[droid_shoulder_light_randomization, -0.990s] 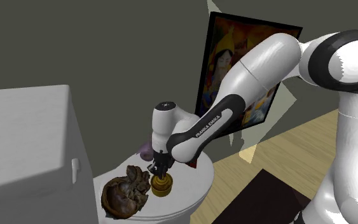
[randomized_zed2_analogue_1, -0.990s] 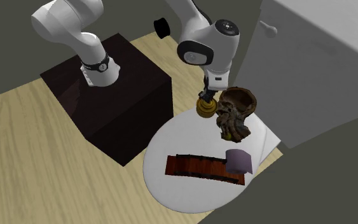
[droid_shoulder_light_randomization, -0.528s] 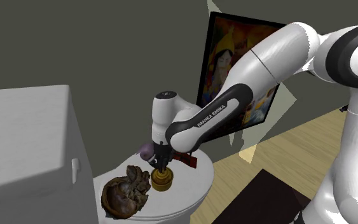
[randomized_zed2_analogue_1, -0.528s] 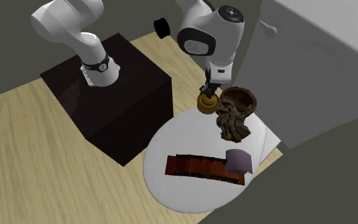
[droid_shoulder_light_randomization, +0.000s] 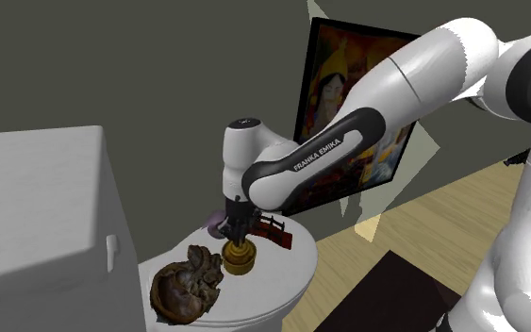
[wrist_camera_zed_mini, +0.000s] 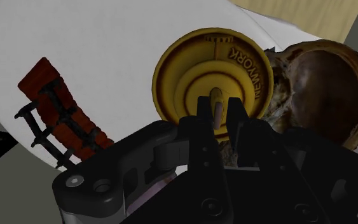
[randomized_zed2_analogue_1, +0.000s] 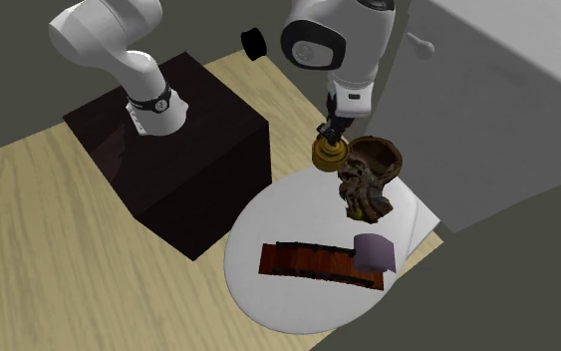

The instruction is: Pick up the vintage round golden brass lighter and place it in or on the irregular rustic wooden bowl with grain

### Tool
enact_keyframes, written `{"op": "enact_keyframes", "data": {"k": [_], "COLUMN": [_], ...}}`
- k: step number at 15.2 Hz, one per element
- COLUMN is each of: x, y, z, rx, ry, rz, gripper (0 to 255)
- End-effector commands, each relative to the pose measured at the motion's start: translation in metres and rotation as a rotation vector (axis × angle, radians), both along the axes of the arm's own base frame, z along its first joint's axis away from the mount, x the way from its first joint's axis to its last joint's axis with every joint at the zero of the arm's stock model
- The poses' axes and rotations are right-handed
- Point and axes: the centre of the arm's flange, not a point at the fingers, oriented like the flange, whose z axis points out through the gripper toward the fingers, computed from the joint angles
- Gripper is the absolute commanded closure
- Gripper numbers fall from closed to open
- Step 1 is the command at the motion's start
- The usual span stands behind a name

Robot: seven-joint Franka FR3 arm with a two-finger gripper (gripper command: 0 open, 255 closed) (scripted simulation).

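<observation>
The lighter (wrist_camera_zed_mini: 214,79), a round golden disc with stepped rings and raised lettering, is held by the thin stem at its centre, on which the jaws are clamped. In the shoulder view the lighter (droid_shoulder_light_randomization: 240,256) is seen hanging under the arm, seemingly just clear of the round white bench (droid_shoulder_light_randomization: 277,273). It is placed beside the bowl (droid_shoulder_light_randomization: 172,294), with a dark knobbly lump (droid_shoulder_light_randomization: 202,263) between them. In the second exterior view the lighter (randomized_zed2_analogue_1: 329,153) is found at the bench's (randomized_zed2_analogue_1: 288,299) far edge, just beside the brown bowl (randomized_zed2_analogue_1: 380,157). The bowl's (wrist_camera_zed_mini: 327,86) hollow is shown dark and grained in the wrist view. A red-brown slatted piece (randomized_zed2_analogue_1: 313,262) and a pale purple block (randomized_zed2_analogue_1: 374,251) are laid further along the bench, well apart from the lighter. A white cabinet (droid_shoulder_light_randomization: 46,207) is set behind the bowl.
</observation>
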Motion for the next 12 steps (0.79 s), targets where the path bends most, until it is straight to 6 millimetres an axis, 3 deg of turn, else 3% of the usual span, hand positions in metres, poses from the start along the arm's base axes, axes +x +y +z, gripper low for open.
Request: {"op": "enact_keyframes", "data": {"k": [1,12], "x": [0.009,0.081], "y": [0.018,0.142], "z": [0.006,0.031], "rx": [0.000,0.000], "ry": [0.000,0.000], "rz": [0.000,0.000], "gripper": [255,255]}}
